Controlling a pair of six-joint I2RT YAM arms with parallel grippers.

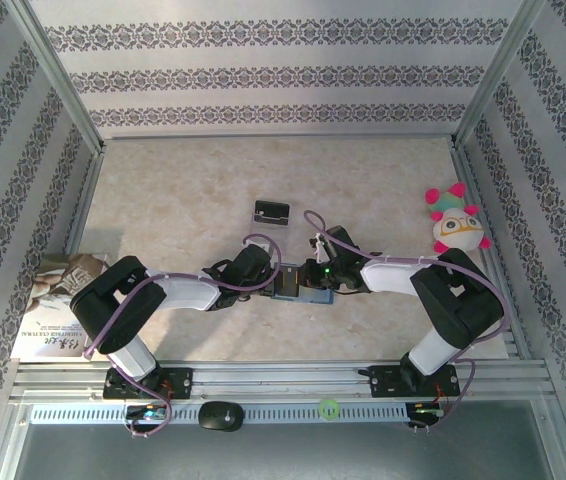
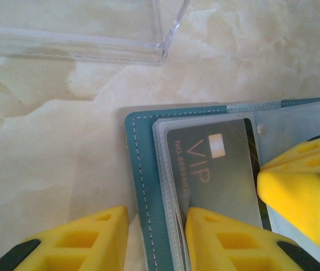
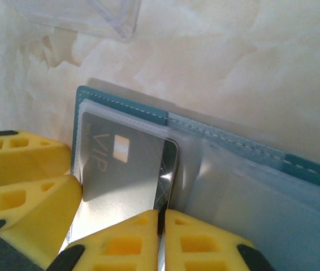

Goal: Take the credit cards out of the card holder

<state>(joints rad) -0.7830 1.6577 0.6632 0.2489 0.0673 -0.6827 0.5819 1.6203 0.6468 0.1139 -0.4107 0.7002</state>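
Up top, the back wall (image 1: 273, 60) runs pale with dark bands of ornament, and the same paper carries down the left wall (image 1: 3, 150) and the right wall (image 1: 563, 150). Aluminium posts (image 1: 58, 75) frame the corners. The table (image 1: 183, 190) is cream, marbled, glossy up close, with soft shadows under bright, even light. A plush toy (image 1: 456, 222) sits by the right edge, a booklet (image 1: 53, 310) lies at the left. Along the near side, a metal rail (image 1: 283, 378) spans the width.
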